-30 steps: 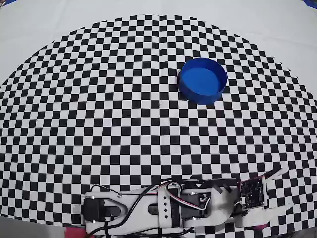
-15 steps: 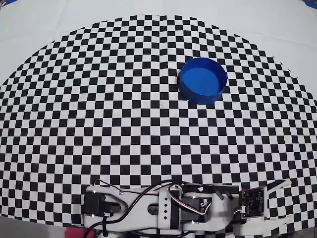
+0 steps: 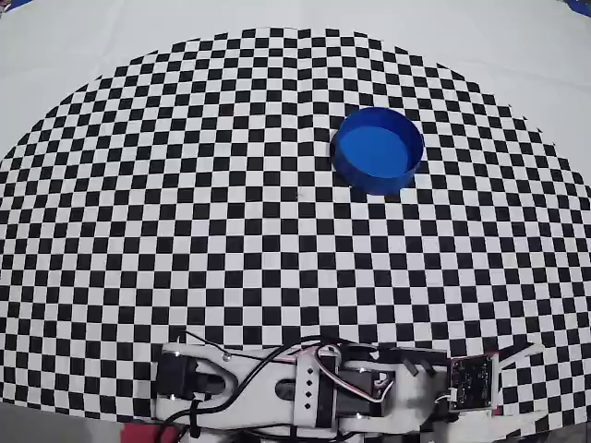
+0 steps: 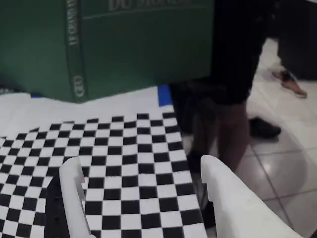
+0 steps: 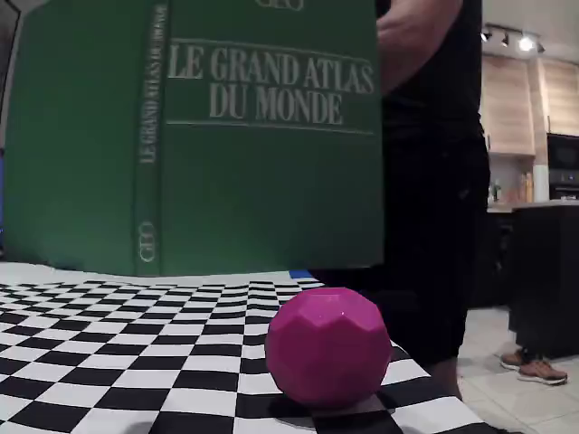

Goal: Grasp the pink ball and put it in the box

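Observation:
The pink ball (image 5: 327,345) is a faceted magenta sphere resting on the checkered mat near its edge, seen only in the fixed view. It does not show in the overhead or wrist views. The box (image 3: 379,150), round and bright blue, stands empty on the mat's upper right in the overhead view. My gripper (image 3: 538,383) lies at the bottom right of that view, far from the box. In the wrist view the gripper (image 4: 140,163) is open, its white fingers (image 4: 74,193) spread wide with only checkered mat between them.
A large green atlas book (image 5: 199,136) stands upright behind the mat. A person in dark clothes (image 5: 434,181) stands by the mat's right edge. The mat's edge (image 4: 190,163) drops to a tiled floor (image 4: 277,163). The arm body (image 3: 286,388) lies along the bottom.
In the overhead view the arm and gripper have slid down toward the bottom edge and slightly right. The box has not moved.

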You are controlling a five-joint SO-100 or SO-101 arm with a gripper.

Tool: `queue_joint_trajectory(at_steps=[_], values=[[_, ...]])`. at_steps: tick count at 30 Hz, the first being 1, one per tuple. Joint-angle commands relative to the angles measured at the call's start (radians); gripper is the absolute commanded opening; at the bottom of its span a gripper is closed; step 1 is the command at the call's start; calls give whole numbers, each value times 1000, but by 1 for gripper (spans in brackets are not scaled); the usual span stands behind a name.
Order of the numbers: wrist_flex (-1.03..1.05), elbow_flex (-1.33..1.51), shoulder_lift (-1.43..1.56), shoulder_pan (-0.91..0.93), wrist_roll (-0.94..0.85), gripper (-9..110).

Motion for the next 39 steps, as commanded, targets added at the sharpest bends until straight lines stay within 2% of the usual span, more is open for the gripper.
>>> queue_joint_trajectory(at_steps=[1, 17, 39], values=[[-11, 8, 28, 31, -6, 27], [-12, 8, 20, 67, -6, 27], [-37, 8, -137, 94, -6, 27]])
